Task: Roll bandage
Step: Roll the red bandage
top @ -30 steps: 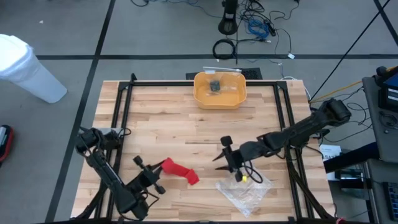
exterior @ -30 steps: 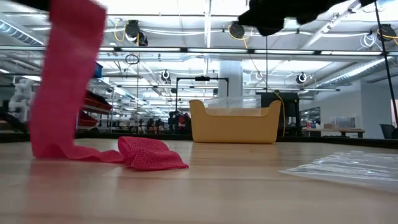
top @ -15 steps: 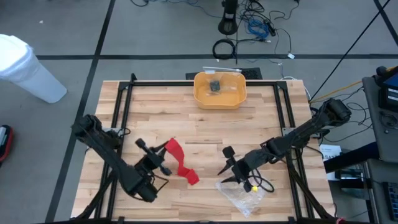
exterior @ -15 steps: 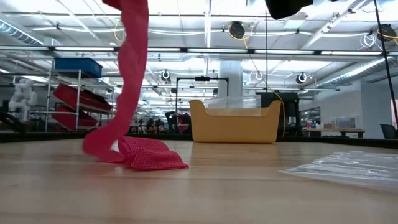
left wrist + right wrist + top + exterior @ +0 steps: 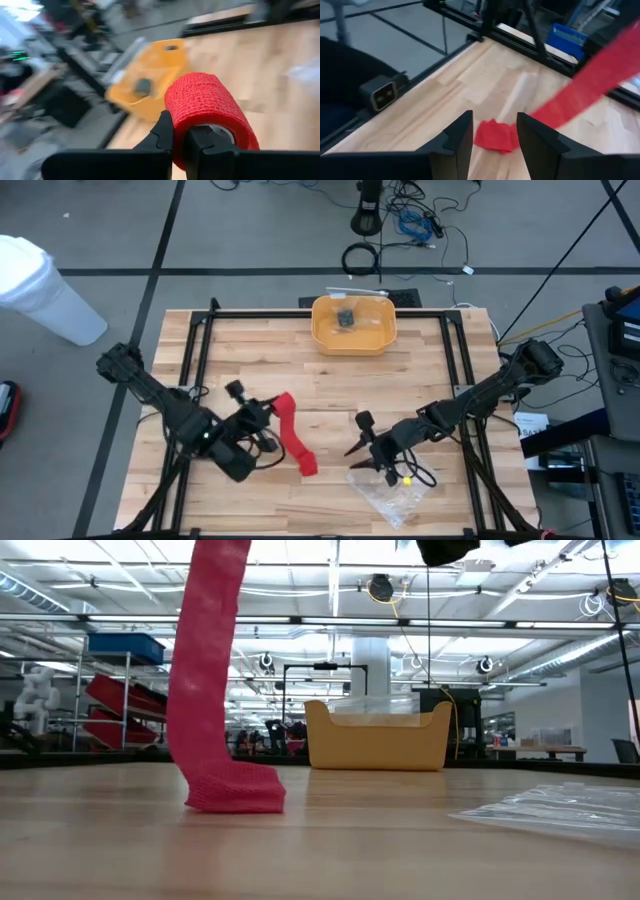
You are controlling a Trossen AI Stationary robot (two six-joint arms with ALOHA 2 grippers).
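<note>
Over table [image 5: 300, 370]: left gripper [image 5: 180, 131] pinching bandage [image 5: 205, 105]

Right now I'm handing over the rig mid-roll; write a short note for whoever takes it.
Left gripper: shut on the bandage, holding its rolled end up off the table.
Right gripper: open, well above the table, facing the bandage's free end, not touching it.
Loose strip hangs down; its end lies bunched on the wood.
Done: roll started.
Left: wind in the hanging strip.

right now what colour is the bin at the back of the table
Yellow-orange. The bin shows best in the high view, at the table's far edge.
</note>
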